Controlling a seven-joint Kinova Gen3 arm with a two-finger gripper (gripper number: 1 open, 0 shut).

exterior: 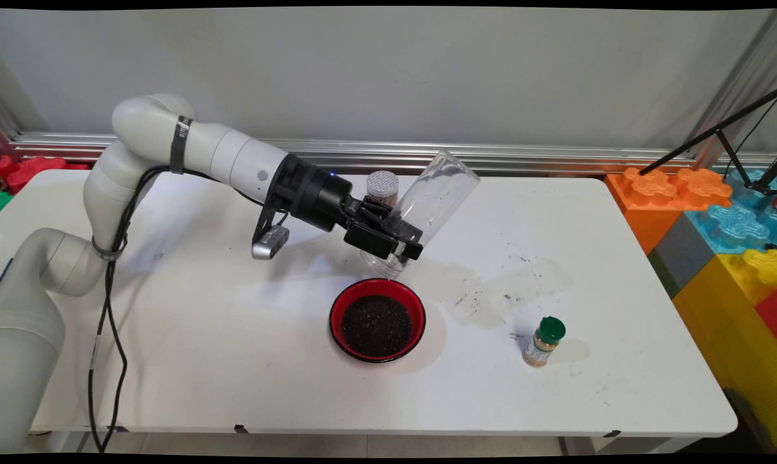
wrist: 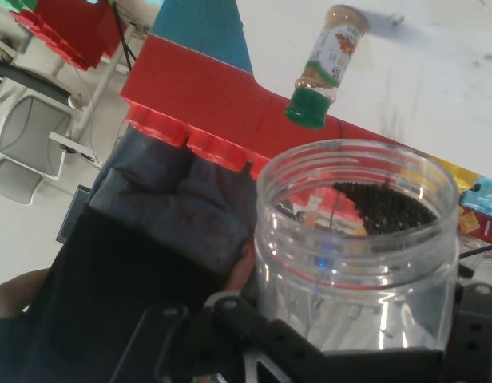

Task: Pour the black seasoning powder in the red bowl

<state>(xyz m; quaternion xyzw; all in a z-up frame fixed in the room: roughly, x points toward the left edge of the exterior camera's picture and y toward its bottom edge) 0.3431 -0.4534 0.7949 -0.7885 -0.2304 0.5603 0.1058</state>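
The black two-finger gripper point(exterior: 398, 240) is closed around the lower body of a clear plastic jar point(exterior: 430, 203), its fingers point(exterior: 409, 248) pressed against the jar's wall from either side; the jar is held clear of the table and tilted, its mouth lowest and pointing toward the near side, its base raised toward the wall. The hand view shows the jar's threaded open rim point(wrist: 358, 187) directly ahead of the linkage, with no lid fitted. Just below and in front of the jar's mouth stands a red bowl point(exterior: 377, 319) filled with dark granules; jar and bowl are not touching. Behind the gripper, partly hidden by it, a small jar with a grey perforated cap point(exterior: 382, 186) stands upright. To the right of the bowl, well apart from it, a spice bottle with a green cap point(exterior: 544, 341) stands upright; dark specks and smudges point(exterior: 491, 299) mark the surface between bowl and bottle. The white table point(exterior: 233, 361) is otherwise plain; large coloured building blocks point(exterior: 717, 225) are stacked off its right end, red ones point(exterior: 27, 169) at the far left; a pale wall point(exterior: 388, 71) with a metal rail along its foot closes the rear.
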